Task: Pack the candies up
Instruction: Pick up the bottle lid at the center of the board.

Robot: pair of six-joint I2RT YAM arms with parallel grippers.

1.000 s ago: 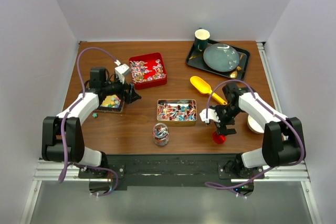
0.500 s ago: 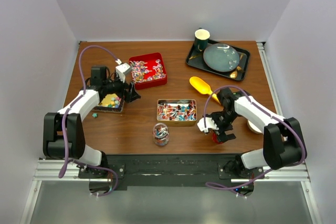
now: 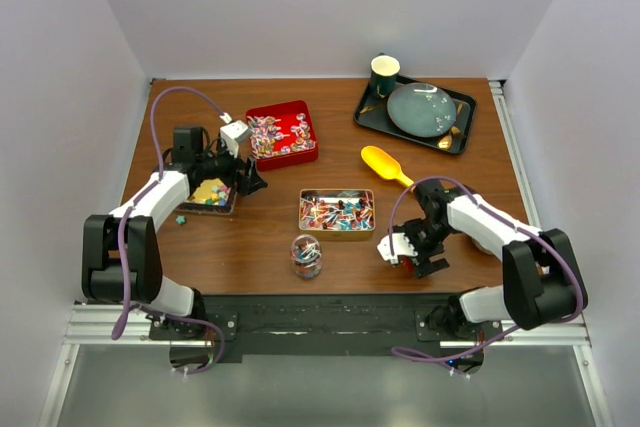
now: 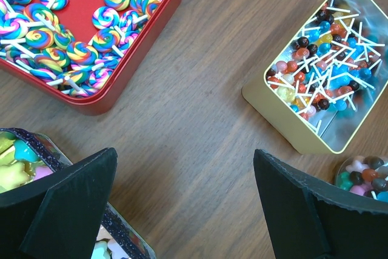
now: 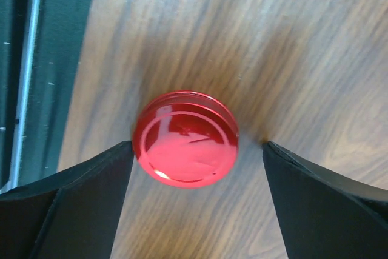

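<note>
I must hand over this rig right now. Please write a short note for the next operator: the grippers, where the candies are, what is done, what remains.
Left gripper: open, empty, over the table between the star-candy tray and the red tin.
Right gripper: open, straddling the red lid, which lies flat near the front edge; not gripped yet.
Where: swirl lollipops in the red tin, ball lollipops in the gold tin, mixed sweets in the open jar.
Done: the jar holds sweets.
Left: probably grasp the lid and cap the jar.
</note>
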